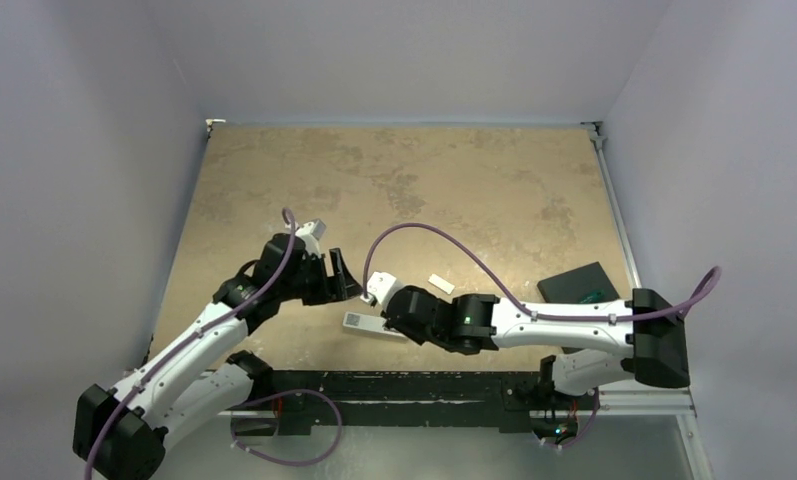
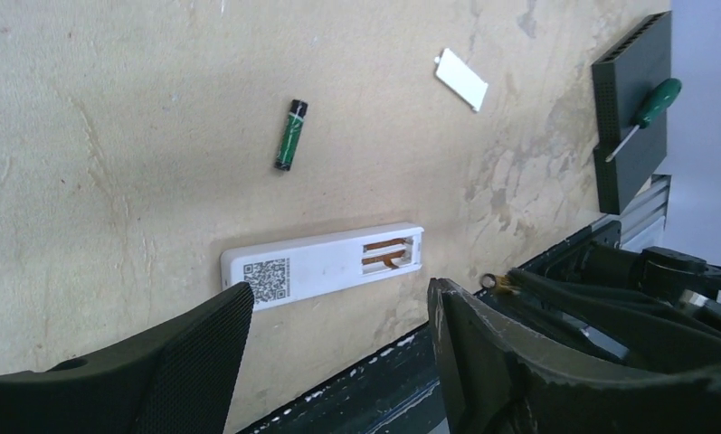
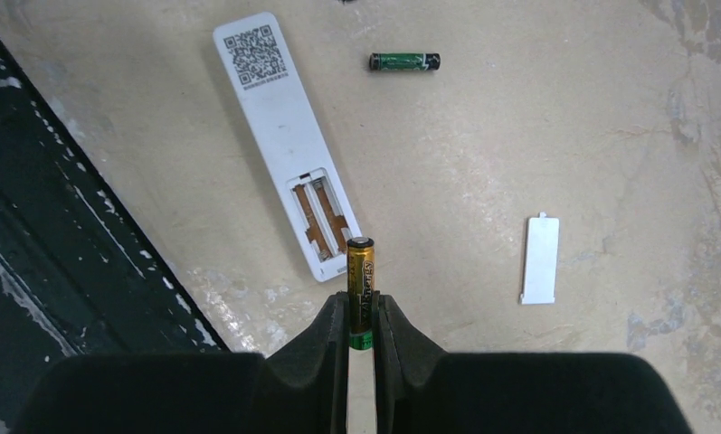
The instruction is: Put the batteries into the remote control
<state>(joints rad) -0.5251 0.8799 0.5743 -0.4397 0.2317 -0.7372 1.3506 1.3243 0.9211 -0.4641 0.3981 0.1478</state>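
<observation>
The remote control lies back up near the table's front edge, its battery recess uncovered and holding nothing. My right gripper is shut on the gold-copper battery, which sticks out past the fingertips just above the recess end. The dark battery lies loose on the table beyond the remote. In the left wrist view the remote control lies just ahead of my left gripper, which is open with nothing between its fingers; the dark battery lies farther out.
A small white battery cover lies loose to the right of the remote. A black flat pad with a green-handled screwdriver on it sits at the right. The black front rail runs close beside the remote.
</observation>
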